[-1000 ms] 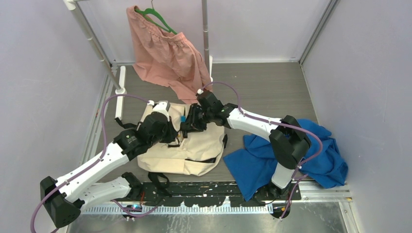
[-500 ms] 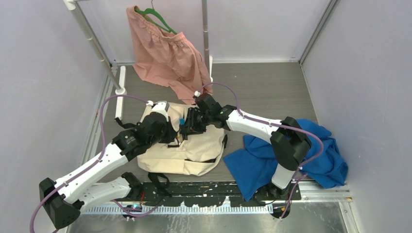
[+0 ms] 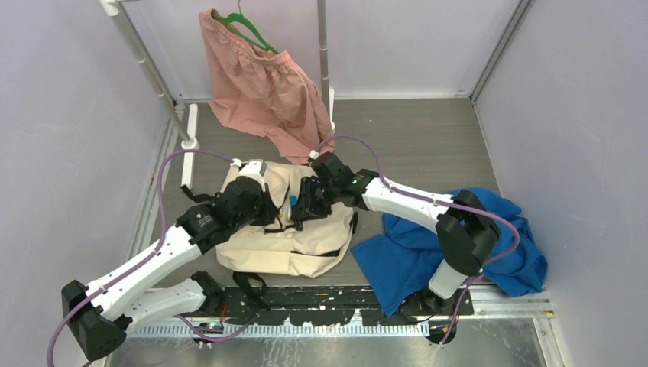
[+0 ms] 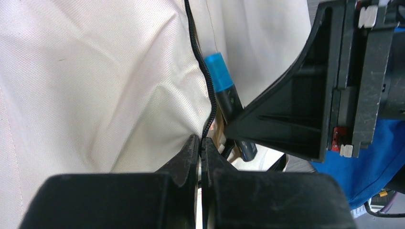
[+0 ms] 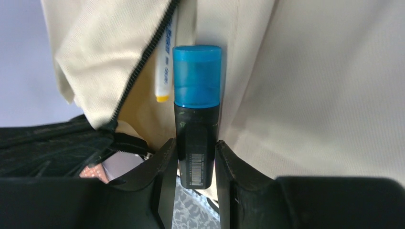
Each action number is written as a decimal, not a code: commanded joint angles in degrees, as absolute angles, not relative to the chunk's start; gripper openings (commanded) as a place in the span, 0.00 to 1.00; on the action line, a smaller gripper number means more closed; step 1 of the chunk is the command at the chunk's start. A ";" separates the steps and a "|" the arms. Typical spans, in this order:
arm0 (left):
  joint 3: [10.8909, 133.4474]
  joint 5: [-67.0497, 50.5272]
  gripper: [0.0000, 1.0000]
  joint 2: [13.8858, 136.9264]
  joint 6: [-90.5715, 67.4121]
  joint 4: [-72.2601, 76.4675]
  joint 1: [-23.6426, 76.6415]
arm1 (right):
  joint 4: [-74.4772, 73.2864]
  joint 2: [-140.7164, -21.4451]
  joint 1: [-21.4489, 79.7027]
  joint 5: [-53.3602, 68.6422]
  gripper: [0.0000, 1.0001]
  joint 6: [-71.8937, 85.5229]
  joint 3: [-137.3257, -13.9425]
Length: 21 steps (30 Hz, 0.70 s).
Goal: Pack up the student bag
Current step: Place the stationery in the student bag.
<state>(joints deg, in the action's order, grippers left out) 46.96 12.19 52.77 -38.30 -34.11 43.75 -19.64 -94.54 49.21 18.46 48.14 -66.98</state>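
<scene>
The student bag (image 3: pixel 306 245) lies flat on the table (image 3: pixel 428 138), in the middle of the top view and a bit to the left, with both arms reaching over it. Its black straps poke out at the bottom edge, near the arm bases. The left end effector (image 4: pixel 200 143) is squeezed tight, with almost no gap between its two fingers, and it pinches the cream cloth of the bag right at the black zipper (image 4: pixel 203 71). The zipper line runs up from that pinch toward the top of the left wrist view. The right end effector (image 5: pixel 196 155) is open only as wide as a marker (image 5: pixel 197 95) and grips the marker's black body from both sides. The marker has a blue cap, and the cap points up in the right wrist view and lies against the bag's cloth, just beside the open zipper edge. A white pen (image 5: pixel 165 62) with a yellow end sits in the gap under that zipper edge, just left of the blue cap. In the top view the two end effectors are very close together over the upper part of the bag. A pink garment (image 3: pixel 260 92) on a green hanger (image 3: pixel 248 27) hangs at the top of the frame. A blue cloth (image 3: pixel 397 256) lies crumpled at the lower right, beside the bag.
</scene>
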 commanded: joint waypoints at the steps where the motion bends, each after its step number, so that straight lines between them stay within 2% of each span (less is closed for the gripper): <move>1: 48.38 13.88 0.00 51.15 -37.31 -28.71 43.07 | -23.64 -91.63 50.73 22.12 0.01 45.88 -65.27; 11: 48.17 12.77 0.00 51.86 -37.77 -27.67 43.07 | -28.05 -93.39 53.08 22.71 0.01 41.40 -67.17; 21: 48.10 12.48 0.00 51.09 -37.70 -28.11 43.07 | -31.40 -95.65 53.03 16.36 0.01 38.39 -74.79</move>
<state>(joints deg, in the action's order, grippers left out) 46.96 11.77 52.69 -38.30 -33.95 43.55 -28.82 -94.54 52.14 17.72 40.99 -69.93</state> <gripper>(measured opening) 0.012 0.366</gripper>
